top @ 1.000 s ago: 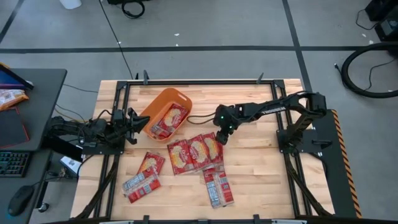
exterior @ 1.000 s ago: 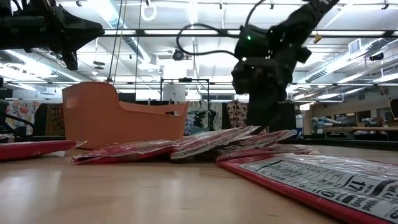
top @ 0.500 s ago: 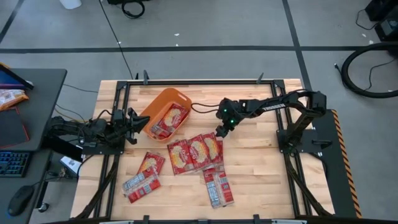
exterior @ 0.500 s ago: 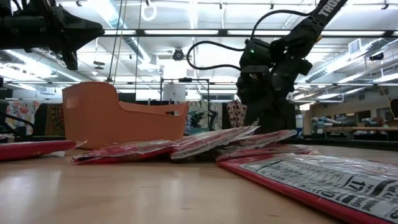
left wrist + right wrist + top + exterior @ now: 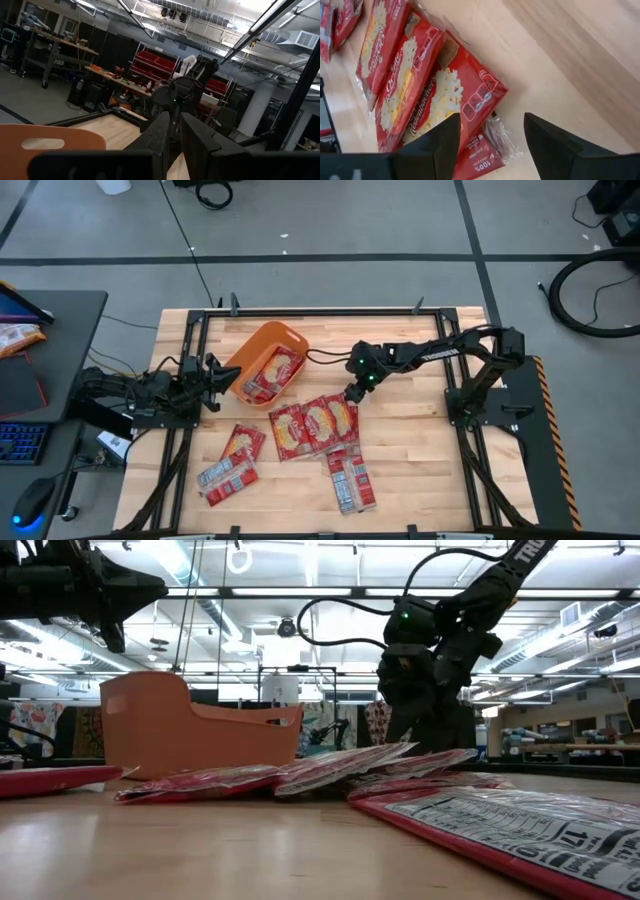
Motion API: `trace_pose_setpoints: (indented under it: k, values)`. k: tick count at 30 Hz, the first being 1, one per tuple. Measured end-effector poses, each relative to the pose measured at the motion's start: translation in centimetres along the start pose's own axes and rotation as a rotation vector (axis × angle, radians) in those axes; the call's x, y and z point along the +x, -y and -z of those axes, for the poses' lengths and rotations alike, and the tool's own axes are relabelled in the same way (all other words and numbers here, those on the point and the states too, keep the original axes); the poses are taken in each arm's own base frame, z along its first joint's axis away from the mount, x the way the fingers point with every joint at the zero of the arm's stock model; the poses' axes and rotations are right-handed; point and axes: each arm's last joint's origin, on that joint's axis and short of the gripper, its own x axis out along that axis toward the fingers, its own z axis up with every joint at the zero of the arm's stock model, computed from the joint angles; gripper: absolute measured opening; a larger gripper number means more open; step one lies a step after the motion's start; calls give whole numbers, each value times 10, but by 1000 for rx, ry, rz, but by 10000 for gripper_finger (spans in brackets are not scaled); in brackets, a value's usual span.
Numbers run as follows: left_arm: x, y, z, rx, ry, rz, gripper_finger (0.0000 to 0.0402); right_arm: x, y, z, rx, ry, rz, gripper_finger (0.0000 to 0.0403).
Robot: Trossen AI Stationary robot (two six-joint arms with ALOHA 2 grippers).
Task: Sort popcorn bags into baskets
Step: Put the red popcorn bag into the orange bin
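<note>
Red popcorn bags (image 5: 313, 425) lie flat, overlapping on the table; two lie in the orange basket (image 5: 243, 359).

Right gripper (image 5: 352, 393) agape, empty

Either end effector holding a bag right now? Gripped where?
No. Right end effector is open and empty above the popcorn bags; left end effector beside the basket holds nothing.

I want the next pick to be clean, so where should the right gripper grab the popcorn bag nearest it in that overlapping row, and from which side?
Probably its free corner. The right gripper hangs open above that popcorn bag, whose far edge lies on bare table while the other edge overlaps its neighbour. Come straight down from the bare-wood side.
</note>
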Motion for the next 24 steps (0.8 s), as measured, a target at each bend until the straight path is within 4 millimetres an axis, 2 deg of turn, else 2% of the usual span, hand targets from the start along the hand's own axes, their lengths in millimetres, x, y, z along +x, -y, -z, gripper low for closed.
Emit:
trace_pose_setpoints:
  k: [13,16,19,24]
  values:
    - [0,0,0,-1,0,0,48,7,-14,7,-13,39,33,222]
    - [0,0,0,0,0,0,48,14,-16,11,-3,26,38,222]
    - [0,0,0,-1,0,0,48,30,-13,15,7,-11,33,222]
    - [0,0,0,-2,0,0,48,44,-11,9,0,-13,-76,222]
